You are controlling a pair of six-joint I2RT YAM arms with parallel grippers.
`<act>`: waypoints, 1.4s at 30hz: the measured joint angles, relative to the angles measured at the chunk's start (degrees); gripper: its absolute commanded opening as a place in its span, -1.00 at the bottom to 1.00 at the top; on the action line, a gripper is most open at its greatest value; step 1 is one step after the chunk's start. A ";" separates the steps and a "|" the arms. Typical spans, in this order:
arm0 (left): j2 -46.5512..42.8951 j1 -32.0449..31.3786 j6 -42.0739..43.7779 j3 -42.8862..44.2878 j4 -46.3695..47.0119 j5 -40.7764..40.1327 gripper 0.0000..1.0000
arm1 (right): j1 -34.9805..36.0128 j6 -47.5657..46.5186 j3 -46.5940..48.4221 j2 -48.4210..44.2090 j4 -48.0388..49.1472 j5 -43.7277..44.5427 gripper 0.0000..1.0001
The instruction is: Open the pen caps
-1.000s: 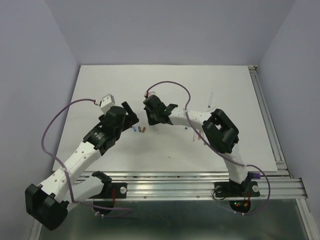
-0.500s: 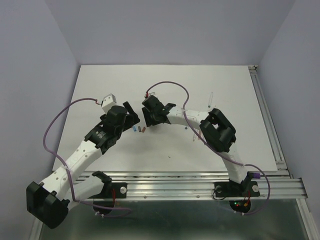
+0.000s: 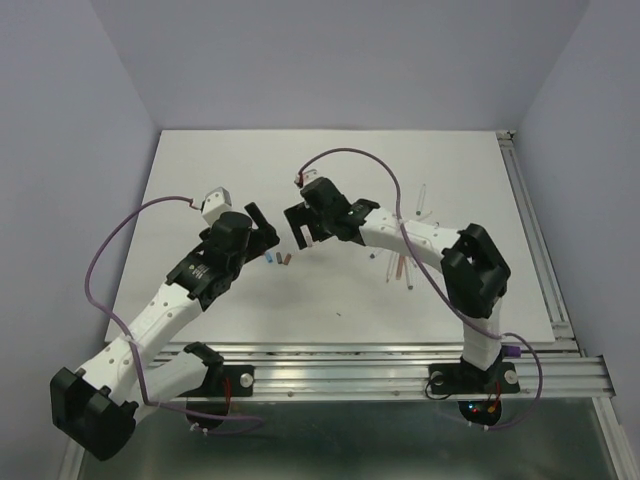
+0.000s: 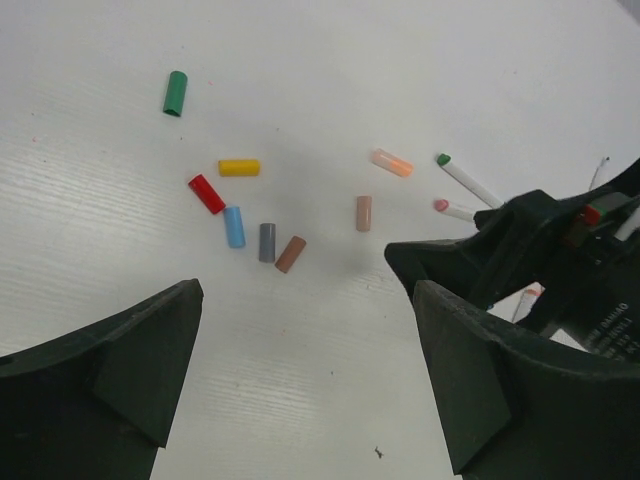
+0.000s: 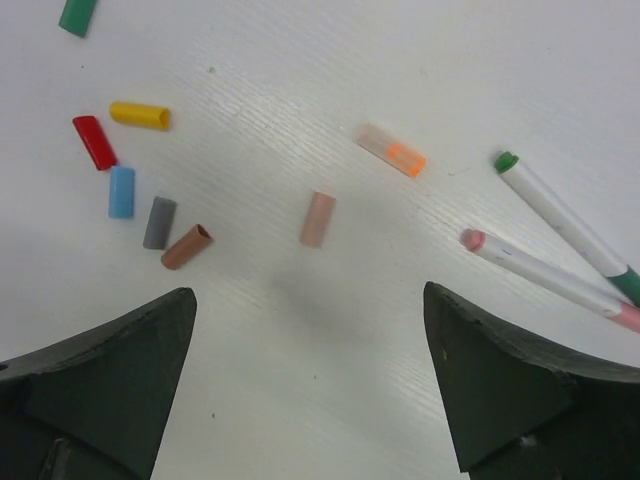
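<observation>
- Your left gripper [image 4: 305, 295] is spread wide. Its fingers [image 4: 110, 370] are well apart, with only bare table [image 4: 330, 400] between them; it holds nothing and touches nothing.
- Your right gripper [image 5: 310, 300] is just as wide open and also grasps nothing.
- From overhead, the left gripper sits at 9 o'clock of the right one, near the table's middle, close but not touching.
- Several pen caps [image 5: 159, 222] lie loose on the table, beyond both sets of fingertips.
- In the right wrist view, a cluster sits at 10 o'clock of the gap. The blue cap [image 5: 121, 192], grey cap [image 5: 159, 222] and brown cap [image 5: 186, 246] lie side by side. The red cap [image 5: 94, 142] and yellow cap [image 5: 139, 115] are just beyond them, and the green cap [image 5: 77, 15] is farthest out at 11.
- A tan cap [image 5: 317, 219] lies alone at 12 o'clock, with an orange cap [image 5: 391, 150] past it at 1.
- Two capped pens lie at 3 o'clock, the green-tipped pen [image 5: 565, 225] beside the pink-tipped pen [image 5: 540, 268].
</observation>
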 measured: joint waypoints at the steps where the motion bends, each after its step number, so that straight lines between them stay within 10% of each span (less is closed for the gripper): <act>1: -0.13 0.00 0.02 0.00 0.07 0.09 0.98 | -0.61 -1.62 -1.36 -2.05 0.11 -1.62 1.00; 12: -0.26 0.00 0.57 0.00 0.42 0.96 0.98 | -18.38 -19.52 -11.63 -6.64 3.67 -17.68 1.00; 42: 0.20 0.00 1.33 0.00 1.09 1.42 0.98 | -16.26 -37.38 -3.69 4.70 -3.82 -27.04 0.81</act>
